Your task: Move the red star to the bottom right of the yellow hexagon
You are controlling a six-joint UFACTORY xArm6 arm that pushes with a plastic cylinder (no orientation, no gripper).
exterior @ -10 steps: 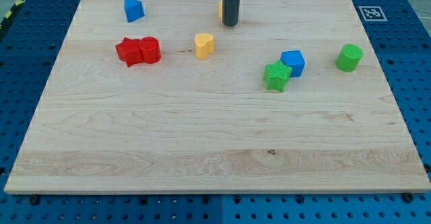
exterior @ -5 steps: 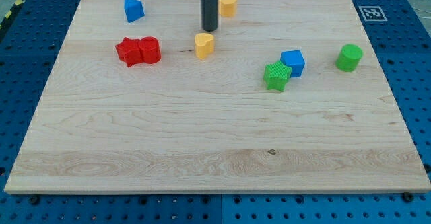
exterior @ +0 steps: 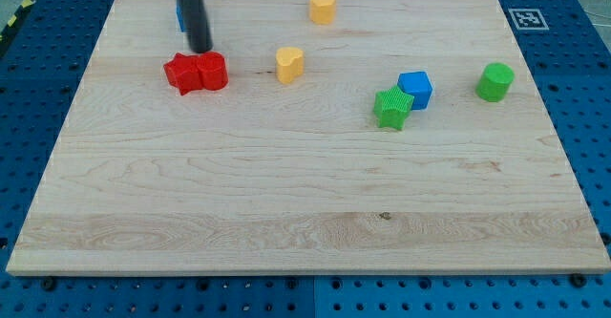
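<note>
My tip (exterior: pixel 200 49) above red star (exterior: pixel 180 74), wooden board (exterior: pixel 286 194).

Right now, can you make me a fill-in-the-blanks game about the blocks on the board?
1. My tip sits just above the two ____ blocks.
2. The green star touches the ____ cube.
3. The green cylinder stands alone at the view's ____.
4. The yellow hexagon lies near the view's ____ edge.

Missing words: red; blue; right; top

No readable text anywhere; only a black-and-white fiducial marker (exterior: pixel 526 18) just off the board's (exterior: pixel 286 194) top-right corner.
</note>
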